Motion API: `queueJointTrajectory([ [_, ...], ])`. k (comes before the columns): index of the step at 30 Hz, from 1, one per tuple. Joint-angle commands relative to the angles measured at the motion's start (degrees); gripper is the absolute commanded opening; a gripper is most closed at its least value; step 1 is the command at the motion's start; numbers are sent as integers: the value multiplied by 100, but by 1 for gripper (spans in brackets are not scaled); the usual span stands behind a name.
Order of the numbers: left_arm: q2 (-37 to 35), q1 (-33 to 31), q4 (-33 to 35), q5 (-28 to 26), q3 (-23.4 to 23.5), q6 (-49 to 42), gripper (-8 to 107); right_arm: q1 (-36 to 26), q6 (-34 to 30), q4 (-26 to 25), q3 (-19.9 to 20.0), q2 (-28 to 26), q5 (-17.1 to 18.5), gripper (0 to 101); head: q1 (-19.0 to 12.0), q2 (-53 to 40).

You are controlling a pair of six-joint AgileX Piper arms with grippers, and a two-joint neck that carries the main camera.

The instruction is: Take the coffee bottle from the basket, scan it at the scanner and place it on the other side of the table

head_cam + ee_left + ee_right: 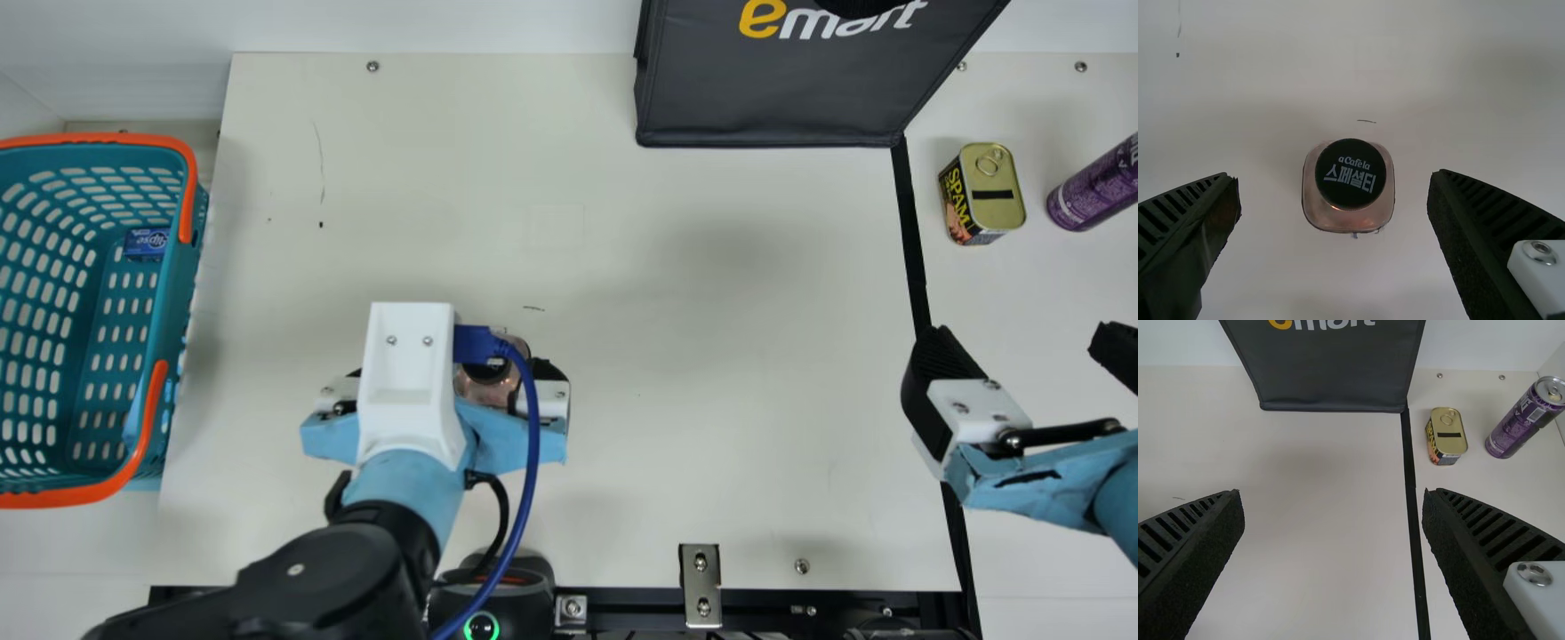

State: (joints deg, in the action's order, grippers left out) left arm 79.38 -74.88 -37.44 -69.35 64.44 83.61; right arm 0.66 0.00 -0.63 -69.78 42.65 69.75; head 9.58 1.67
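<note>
while the left gripper (452, 372) hangs just below and left of the middle of the main view, its two fingers stand wide apart and it has hold of nothing, the coffee bottle (1349, 185) being between them with a gap on either side. that bottle is upright on the cream table (658, 356), its dark round cap (1350, 174) near the centre of the left wrist view. at the right edge of the main view, the right gripper (1027, 347) is also spread wide, with nothing in its grasp. a teal basket (180, 284) with orange handles sits at the left edge, a small blue box (146, 244) inside it. at the bottom, left of centre, is the black scanner (524, 604), showing a green ring of light. a dark bag (769, 98) takes up the top, right of centre, and from it a black strip (913, 231) runs down. beyond the strip, toward the upper right, a golden-topped tin (996, 191) stands near a purple can (1098, 187).
</note>
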Motion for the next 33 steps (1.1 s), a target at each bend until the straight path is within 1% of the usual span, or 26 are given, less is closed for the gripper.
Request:
queueJointTrajectory([
  [1, 114, -8, -116, 56, -50, 193, 90, 0, 0, 0, 0, 0, 0, 95, -166, -9],
  [9, 440, 54, -453, 380, -254, 688, 90, 0, 0, 0, 0, 0, 0, 95, -166, -9],
  [16, 569, 115, -698, 651, -415, 976, 90, 0, 0, 0, 0, 0, 0, 95, -166, -9],
  [25, 558, 136, -960, 813, -552, 1219, 30, 0, 0, 0, 0, 0, 0, 95, -166, -9],
  [30, 402, 124, -1014, 863, -613, 1108, -4, 0, 0, 0, 0, 0, 0, 95, -166, -9],
  [31, 350, 120, -1000, 881, -622, 1026, -8, 0, 0, 0, 0, 0, 0, 95, -166, -9],
  [33, 229, 103, -951, 915, -628, 808, -8, 0, 0, 0, 0, 0, 0, 95, -166, -9],
])
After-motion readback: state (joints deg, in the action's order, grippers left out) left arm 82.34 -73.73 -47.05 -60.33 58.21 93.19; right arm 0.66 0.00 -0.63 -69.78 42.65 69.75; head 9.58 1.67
